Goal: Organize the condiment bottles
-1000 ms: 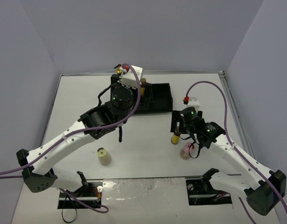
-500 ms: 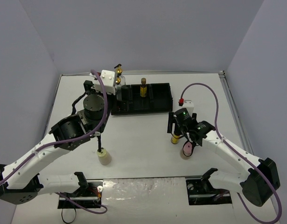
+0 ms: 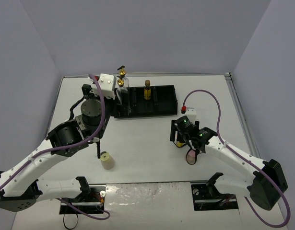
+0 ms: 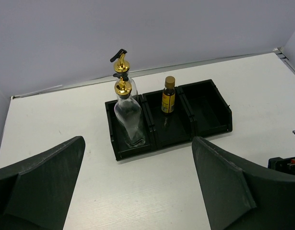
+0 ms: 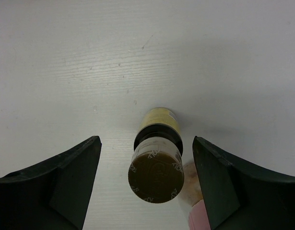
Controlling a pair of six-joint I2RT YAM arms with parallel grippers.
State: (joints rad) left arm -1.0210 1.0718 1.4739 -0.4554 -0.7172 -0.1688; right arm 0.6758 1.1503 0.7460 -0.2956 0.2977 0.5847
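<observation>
Two tall clear glass bottles [image 3: 121, 82] with gold pourers stand in the left compartment of the black tray [image 3: 167, 99], and an amber bottle [image 3: 147, 89] stands in its middle one. They also show in the left wrist view: glass bottles [image 4: 127, 110], amber bottle [image 4: 168, 96], tray [image 4: 212, 132]. My left gripper [image 3: 103, 95] is open and empty, high up, left and in front of the tray. My right gripper [image 3: 180, 136] is open, its jaws on either side of a second amber bottle [image 5: 156, 175] without touching it. A pink jar [image 3: 190, 155] stands just beside that bottle. A beige jar [image 3: 107, 160] stands alone at the near left.
The tray's right compartment [image 4: 205, 108] holds nothing. Grey walls close the table at the back and both sides. A raised rail [image 3: 238, 110] runs along the table's right edge. The pink jar [image 5: 202, 218] is close to my right gripper's right finger.
My left gripper has pulled back from over the tray, moving left and away from the glass bottles. My right gripper has shifted slightly toward the near left over the amber bottle.
</observation>
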